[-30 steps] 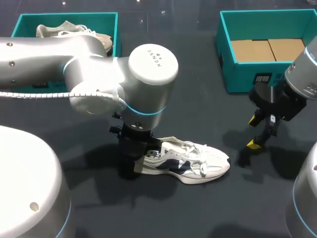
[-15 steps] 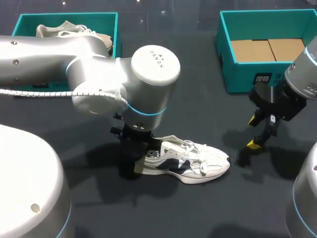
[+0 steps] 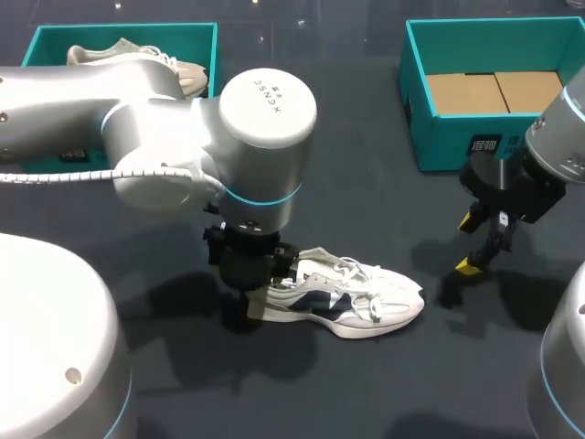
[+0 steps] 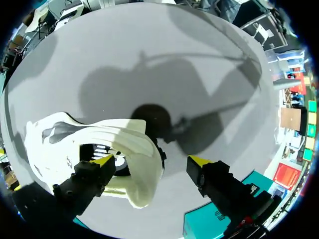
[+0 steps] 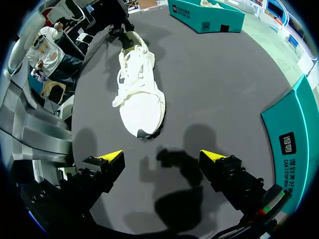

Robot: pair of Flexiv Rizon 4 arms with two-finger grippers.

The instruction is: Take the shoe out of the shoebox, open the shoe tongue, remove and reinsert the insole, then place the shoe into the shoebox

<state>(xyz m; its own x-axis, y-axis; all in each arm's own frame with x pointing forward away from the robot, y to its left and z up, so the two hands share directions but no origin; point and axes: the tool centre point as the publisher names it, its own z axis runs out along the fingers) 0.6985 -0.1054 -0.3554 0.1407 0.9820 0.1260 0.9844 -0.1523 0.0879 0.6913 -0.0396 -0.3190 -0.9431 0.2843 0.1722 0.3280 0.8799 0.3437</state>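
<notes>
A white sneaker with dark side panels [image 3: 352, 297] stands on its sole on the dark table, toe to the right. My left gripper [image 3: 248, 270] stands over its heel. In the left wrist view the left gripper [image 4: 149, 162] is open: one yellow fingertip [image 4: 103, 161] is over the shoe's mouth, the other stands clear behind the heel [image 4: 142, 164]. My right gripper [image 3: 480, 245] hangs open to the right of the toe, holding nothing. In the right wrist view the sneaker [image 5: 139, 94] lies ahead of the right gripper [image 5: 164, 158].
A teal shoebox [image 3: 416, 101] with cardboard in it stands at the back right. Another teal box [image 3: 41, 41] at the back left holds a second pale shoe [image 3: 128, 57]. My left arm's thick elbow [image 3: 265, 128] hangs above the table's middle.
My left gripper has opened wide and let go of the sneaker's heel. The left arm has shifted slightly left. The sneaker and the right arm have not moved.
</notes>
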